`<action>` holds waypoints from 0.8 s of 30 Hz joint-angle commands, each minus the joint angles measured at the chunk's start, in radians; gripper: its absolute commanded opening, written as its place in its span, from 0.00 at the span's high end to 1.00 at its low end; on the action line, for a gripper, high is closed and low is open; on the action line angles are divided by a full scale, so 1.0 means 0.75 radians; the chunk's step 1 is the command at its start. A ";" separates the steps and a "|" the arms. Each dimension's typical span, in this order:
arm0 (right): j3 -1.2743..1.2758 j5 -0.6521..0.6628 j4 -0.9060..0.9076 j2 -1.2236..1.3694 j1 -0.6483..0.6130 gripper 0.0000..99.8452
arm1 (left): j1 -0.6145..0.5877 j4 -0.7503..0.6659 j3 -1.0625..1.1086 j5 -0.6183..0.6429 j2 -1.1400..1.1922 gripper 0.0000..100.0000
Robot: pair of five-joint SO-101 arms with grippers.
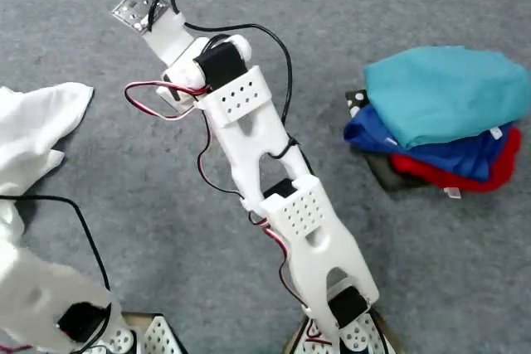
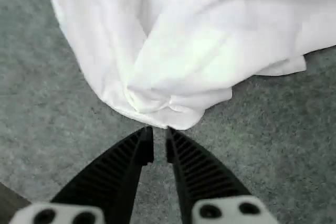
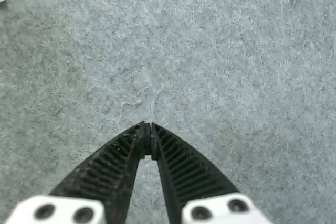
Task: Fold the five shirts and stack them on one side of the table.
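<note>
A crumpled white shirt [image 1: 37, 126] lies at the table's left edge. In the left wrist view the white shirt [image 2: 199, 40] bunches to a point at my left gripper [image 2: 159, 132], whose black fingers stand a narrow gap apart above its hem. The left arm [image 1: 37, 300] stands at the front left. A stack of folded shirts sits at the right: teal shirt [image 1: 448, 89] on top, blue shirt [image 1: 431, 151] and red shirt [image 1: 498, 173] under it, dark cloth [image 1: 383, 173] lowest. My right gripper [image 3: 147, 127] is shut on nothing above bare mat. The right arm [image 1: 249, 130] stretches to the back left.
Grey felt mat [image 1: 149, 230] covers the table. Red and black cables [image 1: 158, 101] loop beside the right arm. Open mat lies between the white shirt and the stack, crossed diagonally by the right arm.
</note>
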 commanded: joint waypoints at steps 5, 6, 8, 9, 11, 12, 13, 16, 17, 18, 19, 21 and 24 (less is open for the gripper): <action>-0.052 -0.004 0.012 -0.011 0.019 0.99 | -0.004 -0.704 0.661 0.018 -0.136 0.67; -0.052 -0.004 0.012 -0.011 0.019 0.99 | -0.002 -0.824 0.753 0.016 -0.083 0.68; -0.052 -0.004 0.012 -0.011 0.019 0.99 | 0.002 -0.980 0.845 0.018 0.017 0.74; -0.052 -0.004 0.012 -0.011 0.019 0.99 | 0.000 -1.015 0.859 0.018 0.054 0.78; -0.052 -0.004 0.012 -0.011 0.019 0.99 | 0.006 -1.004 0.855 0.016 0.120 0.89; -0.052 -0.004 0.012 -0.011 0.019 0.99 | 0.012 -0.980 0.847 0.018 0.124 0.96; -0.052 -0.004 0.012 -0.011 0.019 0.99 | 0.027 -0.929 0.841 0.020 0.124 1.00; -0.052 -0.002 0.008 -0.011 0.019 0.99 | 0.080 -0.745 0.833 0.018 0.058 0.99; -0.052 0.002 0.004 -0.011 0.019 0.99 | 0.108 -0.694 0.855 0.016 0.007 0.98; -0.052 0.002 0.002 -0.011 0.019 0.99 | 0.141 -0.665 0.898 0.014 -0.060 0.98; -0.052 0.002 -0.008 -0.011 0.019 0.99 | 0.184 -0.644 0.951 -0.010 -0.146 0.98; -0.052 0.002 -0.049 -0.013 0.024 0.99 | 0.293 -0.606 1.115 -0.108 -0.375 0.98; -0.050 0.002 -0.076 -0.011 0.019 0.99 | 0.493 -0.563 1.422 -0.272 -0.834 0.98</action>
